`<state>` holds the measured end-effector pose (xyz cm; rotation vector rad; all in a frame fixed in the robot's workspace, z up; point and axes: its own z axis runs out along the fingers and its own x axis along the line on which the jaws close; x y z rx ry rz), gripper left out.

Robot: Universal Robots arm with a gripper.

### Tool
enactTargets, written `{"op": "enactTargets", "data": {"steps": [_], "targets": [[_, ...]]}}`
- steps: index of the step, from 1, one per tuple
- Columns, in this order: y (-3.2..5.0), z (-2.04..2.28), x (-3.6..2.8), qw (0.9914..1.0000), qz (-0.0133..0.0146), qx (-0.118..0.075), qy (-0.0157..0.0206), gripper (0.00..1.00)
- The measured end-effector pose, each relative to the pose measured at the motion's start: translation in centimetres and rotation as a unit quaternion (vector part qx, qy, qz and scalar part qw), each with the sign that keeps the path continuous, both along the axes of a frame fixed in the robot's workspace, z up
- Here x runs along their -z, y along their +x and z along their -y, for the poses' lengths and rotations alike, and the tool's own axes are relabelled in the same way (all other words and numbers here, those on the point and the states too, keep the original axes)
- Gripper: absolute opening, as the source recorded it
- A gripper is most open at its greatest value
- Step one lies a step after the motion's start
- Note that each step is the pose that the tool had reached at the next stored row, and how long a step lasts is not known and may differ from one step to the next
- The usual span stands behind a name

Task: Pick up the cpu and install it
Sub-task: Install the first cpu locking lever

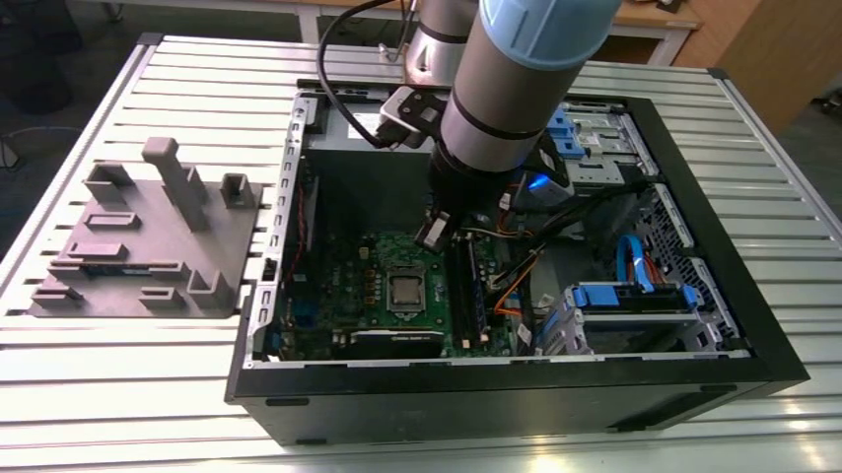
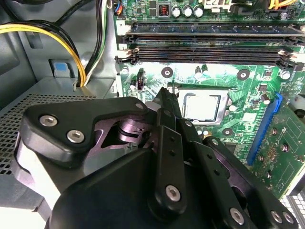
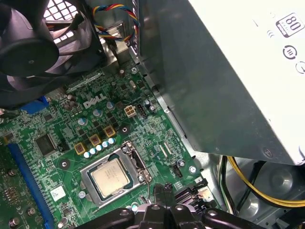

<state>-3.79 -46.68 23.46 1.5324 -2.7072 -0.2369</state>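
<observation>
The black tool point(image 2: 164, 95) is right up in the second wrist view's face, and its fingers look pinched narrow with nothing between them, as far as I can see. It hangs inside the open computer case point(image 1: 526, 389), just above the green board point(image 3: 62, 124), close to the memory sticks point(image 2: 205, 47).

The cpu point(image 3: 112, 176) isn't in the tool at all. It's lying flat in its socket in the middle of the board, shiny top up, with the metal frame around it. You can spot it from the exterior view too, just below the tool tip. I can't tell whether the frame's little lever is latched.

So my read: the pick-and-place part looks done, and we're at the tail end of the install. Anything left around that socket calls for a gentle touch. The big grey power box point(image 3: 214, 86) is on one side, the fan point(image 3: 33, 47) on another, and yellow cables point(image 2: 71, 38) run nearby, so there isn't much elbow room.

The grey parts holder point(image 1: 145, 246) sits on the slatted surface point(image 1: 132, 394), right beside the case, on the exterior view's left.
</observation>
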Motion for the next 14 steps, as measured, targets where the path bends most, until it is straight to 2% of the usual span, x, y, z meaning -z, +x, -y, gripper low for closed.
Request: {"op": "enactTargets", "data": {"steps": [4,9,14], "targets": [[0.00,0.00,0.00,1.00000,0.0000,-0.001,0.0000,0.10],[0.00,0.02,0.01,0.99964,0.0000,-0.027,0.0000,0.10],[0.00,0.58,0.03,0.99940,0.0003,-0.035,0.0000,0.10]]}}
